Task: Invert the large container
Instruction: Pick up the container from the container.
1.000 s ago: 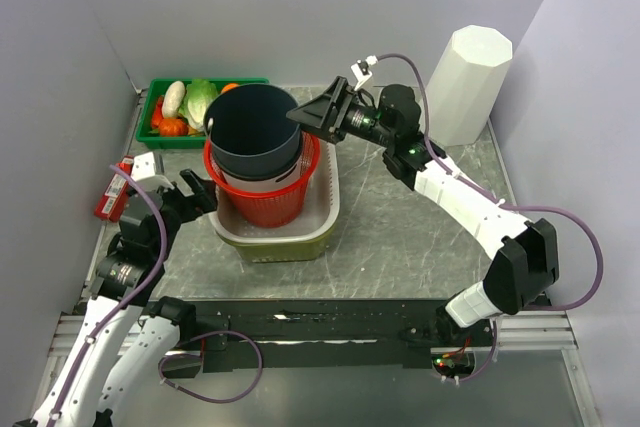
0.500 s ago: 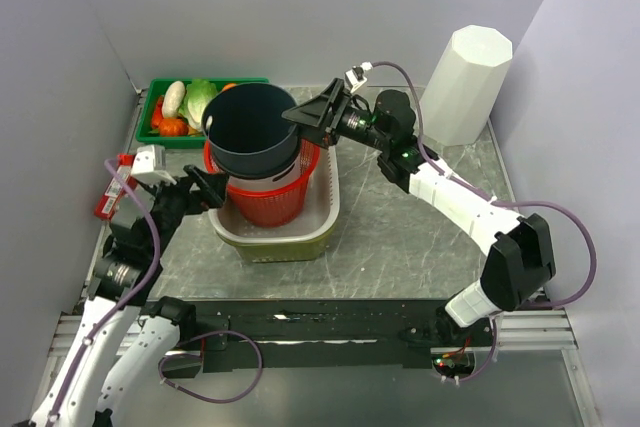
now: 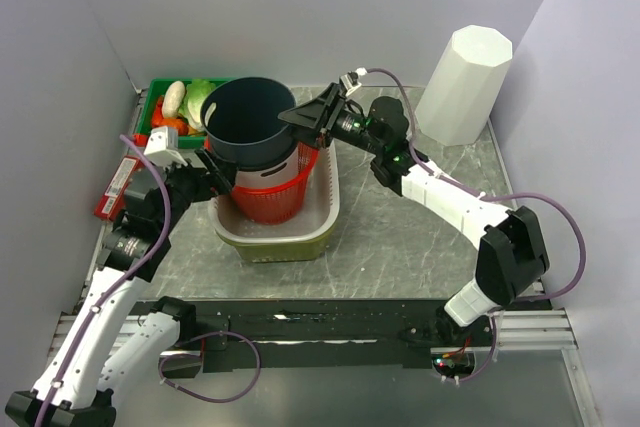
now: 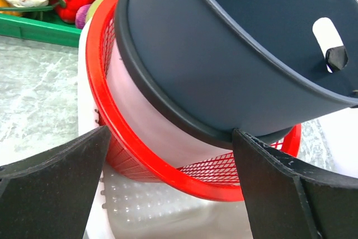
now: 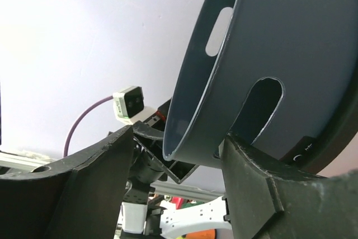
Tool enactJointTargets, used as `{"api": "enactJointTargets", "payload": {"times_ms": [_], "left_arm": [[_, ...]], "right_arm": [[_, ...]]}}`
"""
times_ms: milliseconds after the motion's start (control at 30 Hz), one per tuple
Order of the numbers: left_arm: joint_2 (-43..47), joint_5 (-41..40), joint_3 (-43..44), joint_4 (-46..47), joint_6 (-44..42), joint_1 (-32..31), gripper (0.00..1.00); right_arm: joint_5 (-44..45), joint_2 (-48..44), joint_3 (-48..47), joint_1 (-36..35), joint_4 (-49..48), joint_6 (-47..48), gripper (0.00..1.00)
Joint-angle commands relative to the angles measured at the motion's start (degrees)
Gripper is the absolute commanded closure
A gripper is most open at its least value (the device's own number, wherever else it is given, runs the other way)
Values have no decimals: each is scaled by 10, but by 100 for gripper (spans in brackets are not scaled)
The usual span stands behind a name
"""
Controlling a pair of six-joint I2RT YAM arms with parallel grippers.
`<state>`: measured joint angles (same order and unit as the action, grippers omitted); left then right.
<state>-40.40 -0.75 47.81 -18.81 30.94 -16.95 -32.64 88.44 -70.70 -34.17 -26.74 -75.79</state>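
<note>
The large container [image 3: 248,127] is a dark blue-grey bucket with slotted handles, tilted on top of a pale tub [image 3: 265,179] inside a red mesh basket [image 3: 270,202]. My right gripper [image 3: 292,122] straddles the bucket's right rim. In the right wrist view one finger [image 5: 268,188] lies against the wall by the slot, while the other stands off the rim [image 5: 184,138], so this gripper [image 5: 178,135] is open. My left gripper [image 3: 215,172] is wide open at the basket's left side. Its wrist view shows it [image 4: 170,138] under the bucket [image 4: 235,65] and facing the red basket [image 4: 168,163].
The basket stands in a white and green basin [image 3: 325,212]. A green tray [image 3: 200,81] of vegetables sits behind it at the left. A tall white faceted cylinder [image 3: 465,82] stands at the back right. A red object [image 3: 115,187] lies by the left wall.
My left gripper has moved up and right to the basket's side. My right gripper has pushed further left over the rim and its jaws have narrowed. The bucket has shifted slightly left.
</note>
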Motion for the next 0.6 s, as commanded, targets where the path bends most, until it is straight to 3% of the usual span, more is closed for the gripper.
{"api": "enactJointTargets", "payload": {"times_ms": [0,233,567], "left_arm": [[-11,22,-9,18,12,1,4],[-8,44,-32,11,-16,1,3],[-15,52,-47,-10,-71,1,4]], "right_arm": [[-8,5,-1,-9,-96,-22,32],[-1,31,-11,-25,-114,-36,25],[42,60,-5,-39,-162,-78,28]]}}
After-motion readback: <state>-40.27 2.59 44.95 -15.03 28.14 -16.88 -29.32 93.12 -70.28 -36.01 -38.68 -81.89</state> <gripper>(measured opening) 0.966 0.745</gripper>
